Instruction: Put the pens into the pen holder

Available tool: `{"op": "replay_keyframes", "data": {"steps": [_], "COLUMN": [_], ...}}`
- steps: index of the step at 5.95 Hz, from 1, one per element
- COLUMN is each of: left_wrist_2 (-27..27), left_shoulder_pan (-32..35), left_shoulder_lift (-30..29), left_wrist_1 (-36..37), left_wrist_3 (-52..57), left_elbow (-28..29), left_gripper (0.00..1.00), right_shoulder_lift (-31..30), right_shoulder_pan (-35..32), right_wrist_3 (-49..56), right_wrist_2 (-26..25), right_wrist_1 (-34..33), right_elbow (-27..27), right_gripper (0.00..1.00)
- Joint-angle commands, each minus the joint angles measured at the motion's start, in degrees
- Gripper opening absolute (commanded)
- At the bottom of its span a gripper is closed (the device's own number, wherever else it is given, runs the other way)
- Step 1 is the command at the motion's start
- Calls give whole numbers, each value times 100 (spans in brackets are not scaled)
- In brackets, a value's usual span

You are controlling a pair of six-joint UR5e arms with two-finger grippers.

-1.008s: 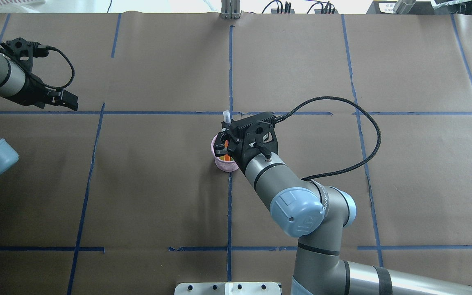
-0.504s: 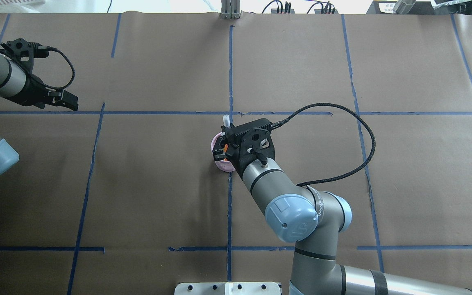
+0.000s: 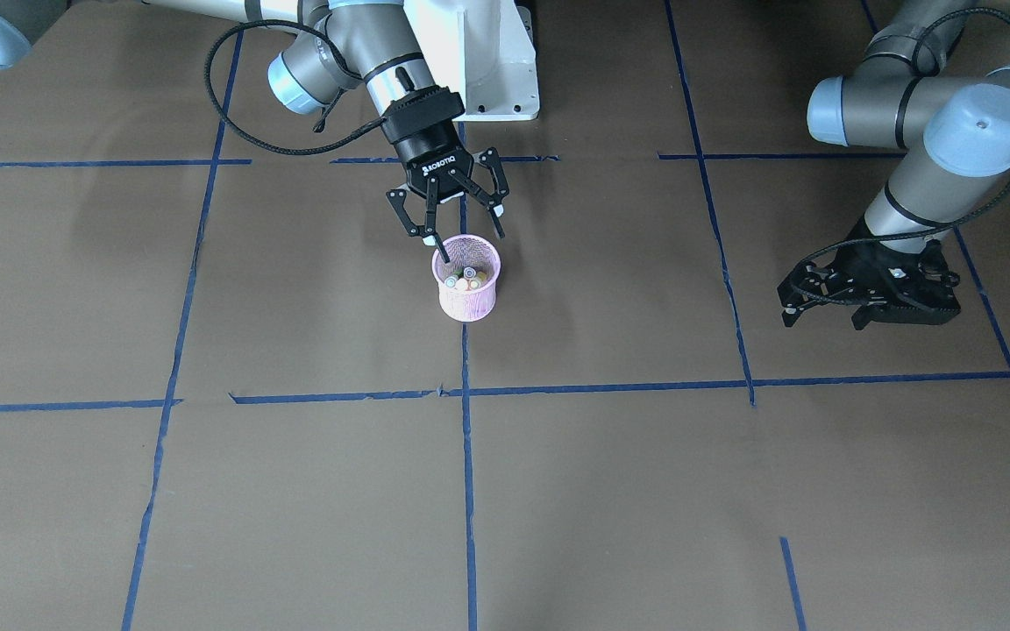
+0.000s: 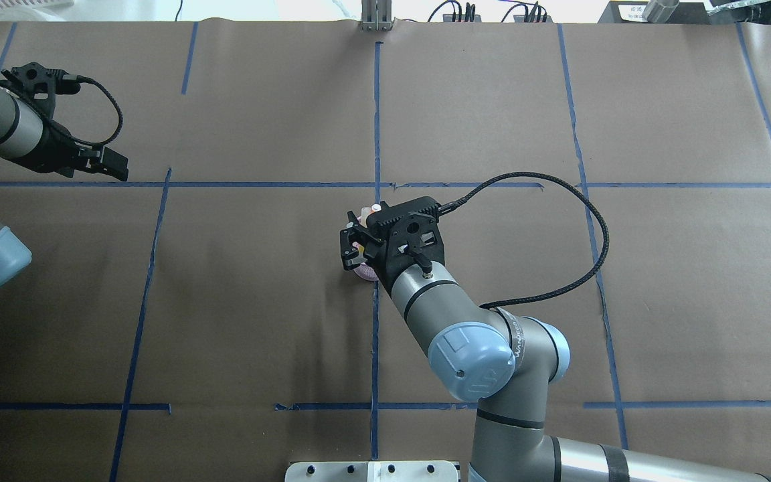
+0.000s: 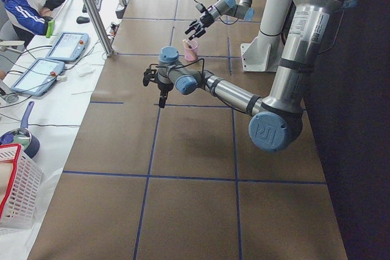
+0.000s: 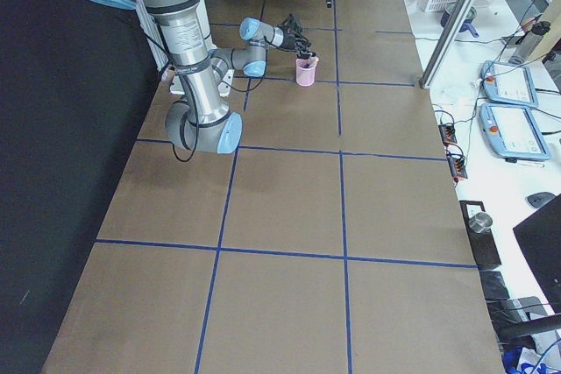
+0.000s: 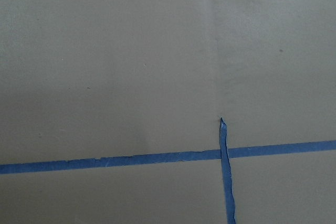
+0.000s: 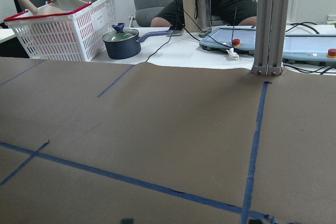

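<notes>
Over the holder [image 3: 467,302] the right gripper [image 3: 472,247] just let go. Its fingers are spread wide now, and the white-tipped pen it had a second ago has dropped in. All the pens [image 3: 461,280] sit inside, so the job looks done to me. The left gripper [image 3: 869,298] hangs well away from the holder; its fingers are wide open. Only readable label [image 3: 439,164]: ROBOTIQ, just behind the holder.

The pink mesh pen holder [image 3: 467,303] stands upright near the table's middle, on a blue tape line. The pens [image 3: 463,279] stand inside it, pale ends up.
</notes>
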State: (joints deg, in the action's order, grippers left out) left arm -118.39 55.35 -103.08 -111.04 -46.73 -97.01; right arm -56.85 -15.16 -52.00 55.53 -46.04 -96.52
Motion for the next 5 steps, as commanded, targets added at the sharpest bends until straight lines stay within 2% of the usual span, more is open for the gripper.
{"op": "replay_keyframes", "data": {"steps": [1,2,3,4,5], "left_wrist_2": [-584,-719,-721,-764,-1095], "left_shoulder_pan": [394,606,887,1203,1676], "left_shoulder_lift": [7,94,295,428,464], "left_wrist_1": [64,117,135,440,1147], "left_wrist_3": [24,459,881,1564,2467], "left_elbow": [6,6,32,67,94], "left_gripper": [100,100,100,100,100], "right_shoulder_lift": [-228,-491,-625,-887,-1551], "right_shoulder_pan": [-440,-835,-1831,-2911,-3844], "right_wrist_3": [-12,-3,23,484,1559], "right_wrist_2": [1024,1457,3088,4697,5661], "right_wrist_1": [-1021,-2517,-3829,-4573,-4815], "right_elbow": [-968,-1775,-2209,-2292,-2240], "right_gripper": [100,100,100,100,100]}}
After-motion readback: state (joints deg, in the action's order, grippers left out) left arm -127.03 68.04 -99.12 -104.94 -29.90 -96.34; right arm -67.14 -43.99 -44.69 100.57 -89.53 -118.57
